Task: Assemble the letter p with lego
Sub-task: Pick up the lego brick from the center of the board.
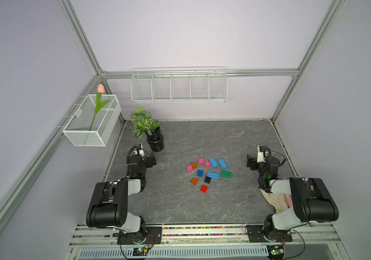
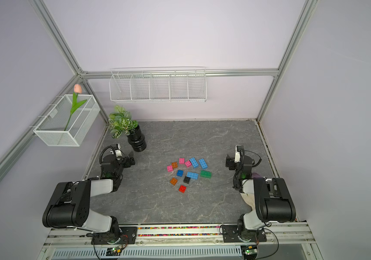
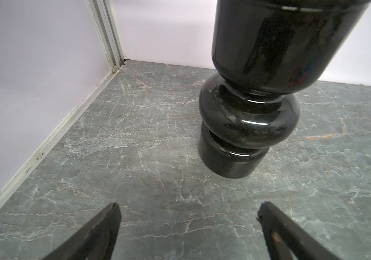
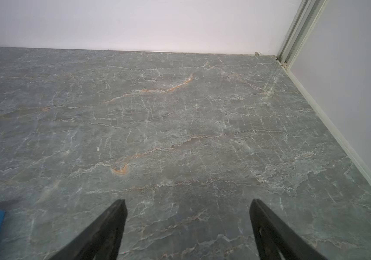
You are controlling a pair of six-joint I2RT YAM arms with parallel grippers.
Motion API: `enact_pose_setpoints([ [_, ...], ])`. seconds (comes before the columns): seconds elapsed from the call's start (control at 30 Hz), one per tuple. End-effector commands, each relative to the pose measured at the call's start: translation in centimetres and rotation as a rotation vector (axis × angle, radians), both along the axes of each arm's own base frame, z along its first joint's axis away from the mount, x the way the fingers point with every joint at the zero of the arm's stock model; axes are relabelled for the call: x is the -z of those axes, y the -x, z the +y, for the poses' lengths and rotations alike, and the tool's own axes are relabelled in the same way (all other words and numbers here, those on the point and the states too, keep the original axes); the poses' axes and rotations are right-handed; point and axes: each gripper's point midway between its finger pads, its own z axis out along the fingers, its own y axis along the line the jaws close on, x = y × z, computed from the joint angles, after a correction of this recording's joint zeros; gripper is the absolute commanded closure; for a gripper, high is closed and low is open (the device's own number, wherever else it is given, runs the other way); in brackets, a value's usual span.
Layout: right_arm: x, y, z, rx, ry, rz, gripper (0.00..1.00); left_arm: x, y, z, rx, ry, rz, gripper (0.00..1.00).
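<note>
Lego bricks: small, studded, unjoined, lying flat in a loose cluster at the middle of the table, between the arms. Count: three pink, three light-blue oblong, two orange, one each of blue, green oblong, black and red; twelve in all. Left gripper, low beside the black vase, jaws spread and empty. Right gripper, likewise spread and empty, low over bare tabletop to the right of the cluster; both arms folded, elbows raised
</note>
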Motion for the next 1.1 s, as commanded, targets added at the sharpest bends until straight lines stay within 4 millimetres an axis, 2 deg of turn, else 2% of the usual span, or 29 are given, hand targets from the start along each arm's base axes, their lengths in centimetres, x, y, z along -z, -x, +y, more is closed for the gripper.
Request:
enact_pose_setpoints([
  [0.0,-0.7,-0.6,0.2,-0.007,0.015,-0.03,0.11,-0.8,-0.7,0.4,-0.012,-0.018,-0.026,0.01],
  [0.93,-0.8,-0.6,0.2,-0.007,0.014,-0.034,0.11,-0.8,-0.7,0.4,-0.012,-0.018,-0.025,0.01],
  [1.03,-1.8,-0.8,-0.1,0.008,0.017,-0.001,0.05,-0.8,-0.8,0.5,-0.013,-0.016,-0.026,0.01],
  [1.07,-2.9,-1.1,-0.3,0.028,0.01,0.009,0.05,-1.0,-0.8,0.5,-0.012,-0.022,-0.03,0.01],
])
